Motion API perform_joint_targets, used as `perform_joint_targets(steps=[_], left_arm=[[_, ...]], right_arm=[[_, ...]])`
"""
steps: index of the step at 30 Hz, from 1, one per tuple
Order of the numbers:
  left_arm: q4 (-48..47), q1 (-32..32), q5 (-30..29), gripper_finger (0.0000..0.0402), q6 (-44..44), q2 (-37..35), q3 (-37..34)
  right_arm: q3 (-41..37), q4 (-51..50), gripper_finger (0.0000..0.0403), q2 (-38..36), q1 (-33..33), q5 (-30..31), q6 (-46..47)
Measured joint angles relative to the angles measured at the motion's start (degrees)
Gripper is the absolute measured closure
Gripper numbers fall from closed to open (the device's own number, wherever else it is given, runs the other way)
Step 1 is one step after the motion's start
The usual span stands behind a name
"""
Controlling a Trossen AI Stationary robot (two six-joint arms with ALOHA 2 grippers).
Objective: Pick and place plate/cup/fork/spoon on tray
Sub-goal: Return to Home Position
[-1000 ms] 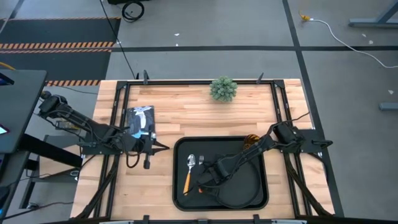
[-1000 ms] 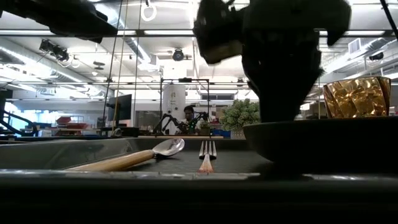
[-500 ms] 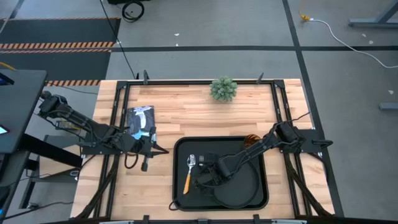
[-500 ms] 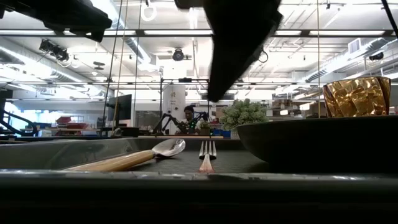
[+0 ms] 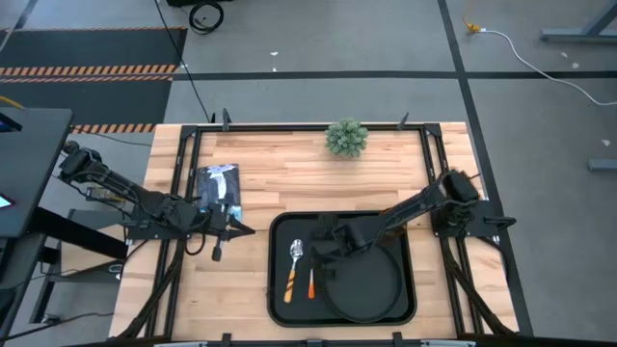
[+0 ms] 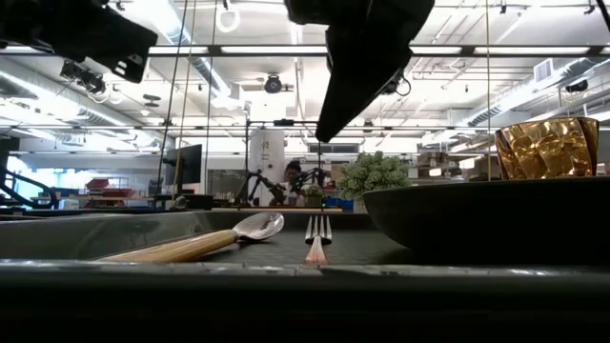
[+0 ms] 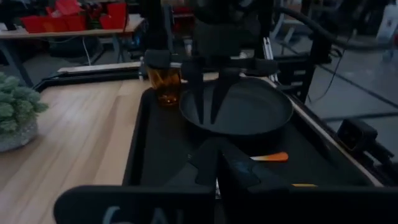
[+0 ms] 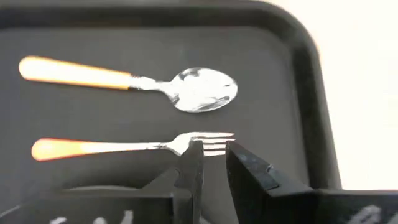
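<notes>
The black tray [image 5: 273, 289] holds the round black plate [image 5: 364, 287], the spoon [image 5: 293, 265] and the fork [image 5: 310, 280], which lie side by side left of the plate. The amber cup [image 6: 546, 148] stands at the tray's far side behind the plate; it also shows in the left wrist view [image 7: 163, 84]. My right gripper [image 5: 323, 253] hovers above the fork's tines [image 8: 211, 143], slightly open and empty. My left gripper [image 5: 217, 249] is shut and empty over bare wood left of the tray.
A small potted plant [image 5: 346, 138] stands at the table's far edge. A blue-and-white packet [image 5: 219, 188] lies on the wood by my left arm. Bare wood lies between the plant and the tray.
My right gripper has risen from the plate on the tray and gone toward the table's far edge. The fork lies uncovered beside the spoon. My left gripper has shifted a little toward the table's left edge.
</notes>
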Motion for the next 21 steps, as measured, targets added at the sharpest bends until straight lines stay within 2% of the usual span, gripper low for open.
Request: perform_joint_targets(steps=[6,12,21], left_arm=[[0.2,1.7,-1.4,0.0390,-1.2,-8.1,-3.8],[0.1,6.3,-2.5,0.0397,-1.9,-16.1,-7.1],[-2.4,9.9,-1.9,0.0399,-2.3,-24.7,-9.9]], right_arm=[[-13.8,13.5,0.0339,-11.1,-3.5,-0.4,-2.3],[-26.5,26.9,0.0343,-22.4,-6.6,-1.0,-4.2],[-45.0,46.0,0.0353,-39.4,-10.9,-1.2,-6.2]])
